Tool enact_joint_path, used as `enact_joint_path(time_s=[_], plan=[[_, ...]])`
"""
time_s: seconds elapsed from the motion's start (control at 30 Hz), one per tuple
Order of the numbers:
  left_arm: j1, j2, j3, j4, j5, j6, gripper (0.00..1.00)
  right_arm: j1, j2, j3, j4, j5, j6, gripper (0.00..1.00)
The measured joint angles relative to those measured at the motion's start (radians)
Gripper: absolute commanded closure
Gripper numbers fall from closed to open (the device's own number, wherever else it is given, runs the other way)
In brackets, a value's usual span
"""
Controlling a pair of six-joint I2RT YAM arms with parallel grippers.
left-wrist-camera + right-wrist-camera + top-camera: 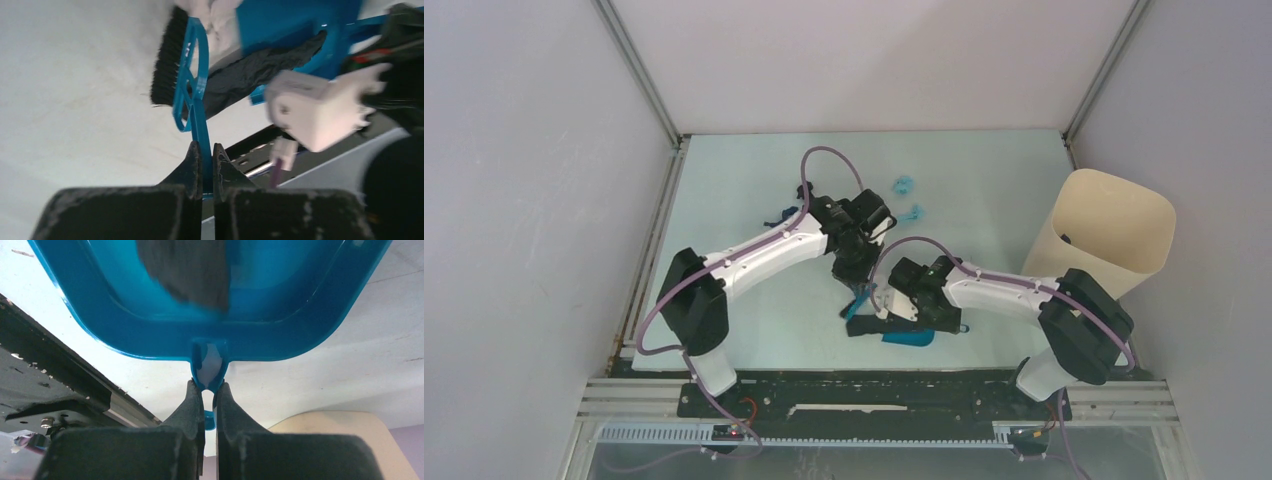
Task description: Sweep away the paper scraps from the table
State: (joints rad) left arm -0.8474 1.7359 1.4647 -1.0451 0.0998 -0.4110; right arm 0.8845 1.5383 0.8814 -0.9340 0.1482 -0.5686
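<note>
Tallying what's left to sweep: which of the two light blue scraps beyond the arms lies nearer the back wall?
The far scrap, slightly left; the other scrap sits nearer the table's front edge.

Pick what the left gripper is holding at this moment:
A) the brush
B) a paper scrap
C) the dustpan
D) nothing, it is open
A: in the left wrist view the left gripper is shut on the thin blue handle of the brush. The dustpan is held by the right gripper.
</note>
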Motion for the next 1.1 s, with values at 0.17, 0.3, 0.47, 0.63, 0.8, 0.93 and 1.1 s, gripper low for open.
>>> enact_joint_path(time_s=[0.17,0.3,0.47,0.63,0.8,0.93,1.1], plan=[[-0.016,0.0,0.037,0.066,0.098,-0.02,1.0,0.0,0.001,0.003,-0.002,-0.002,0.002,1.0],[-0.016,-0.002,0.037,0.082,0.146,-0.037,1.0,0.0,0.001,0.003,-0.009,-0.017,0.002,1.0],[-0.015,-0.031,0.037,0.071,0.15,-0.042,1.0,-0.005,-0.004,0.003,-0.015,-0.031,0.002,1.0],[-0.013,-0.101,0.04,0.037,0.137,-0.04,1.0,-0.02,-0.033,0.002,-0.016,-0.038,0.002,1.0],[-0.013,-0.151,0.108,-0.059,0.037,-0.014,1.0,-0.049,-0.059,-0.026,-0.013,-0.051,0.003,1.0],[-0.009,-0.122,0.222,-0.152,-0.087,0.042,1.0,-0.07,-0.076,-0.053,-0.016,-0.053,0.007,1.0],[-0.001,0.06,0.483,-0.213,-0.212,0.134,1.0,-0.087,-0.095,-0.065,-0.03,-0.056,0.016,1.0]])
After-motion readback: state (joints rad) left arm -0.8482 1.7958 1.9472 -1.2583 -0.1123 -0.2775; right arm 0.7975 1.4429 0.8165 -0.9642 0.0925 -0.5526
